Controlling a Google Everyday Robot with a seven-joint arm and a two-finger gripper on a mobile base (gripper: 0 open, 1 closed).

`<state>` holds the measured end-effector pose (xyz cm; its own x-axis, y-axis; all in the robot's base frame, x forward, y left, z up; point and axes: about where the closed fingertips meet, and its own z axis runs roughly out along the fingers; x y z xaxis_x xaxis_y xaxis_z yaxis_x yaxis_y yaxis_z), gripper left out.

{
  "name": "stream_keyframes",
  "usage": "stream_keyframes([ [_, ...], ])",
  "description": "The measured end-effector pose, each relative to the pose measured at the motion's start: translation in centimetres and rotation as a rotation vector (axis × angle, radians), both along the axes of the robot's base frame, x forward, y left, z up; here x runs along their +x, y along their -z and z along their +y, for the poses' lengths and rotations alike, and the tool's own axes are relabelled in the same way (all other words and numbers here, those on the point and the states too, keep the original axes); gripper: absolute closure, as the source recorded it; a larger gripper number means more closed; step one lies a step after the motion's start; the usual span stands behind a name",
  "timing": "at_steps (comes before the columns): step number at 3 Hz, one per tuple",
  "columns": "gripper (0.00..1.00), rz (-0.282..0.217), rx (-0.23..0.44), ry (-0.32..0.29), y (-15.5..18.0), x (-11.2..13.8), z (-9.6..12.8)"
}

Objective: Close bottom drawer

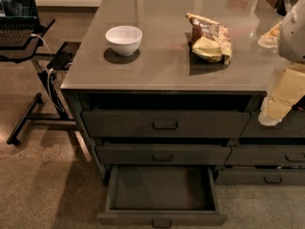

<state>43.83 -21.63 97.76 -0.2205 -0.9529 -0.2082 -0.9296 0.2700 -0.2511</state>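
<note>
The bottom drawer (pixel 162 193) of the dark grey cabinet is pulled far out toward me. Its bare dark inside shows, and its slim front (pixel 162 219) with a small pull sits at the lower edge of the view. My gripper (pixel 272 109), cream-coloured, hangs at the right edge below the white arm (pixel 293 32). It is in front of the neighbouring drawer stack, well above and to the right of the open drawer, and touches nothing that I can see.
Two taller drawer fronts (pixel 165 124) (pixel 163 154) sit above the open drawer. On the grey countertop (pixel 157 66) stand a white bowl (pixel 124 39) and a snack bag (pixel 208 42). A laptop stand (pixel 28 46) with cables is at the left, on the speckled floor.
</note>
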Motion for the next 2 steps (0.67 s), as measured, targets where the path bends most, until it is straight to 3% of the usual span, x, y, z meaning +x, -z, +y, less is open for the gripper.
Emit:
stream_keyframes([
  [2, 0.0, 0.007, 0.009, -0.007, 0.85, 0.0, 0.29],
])
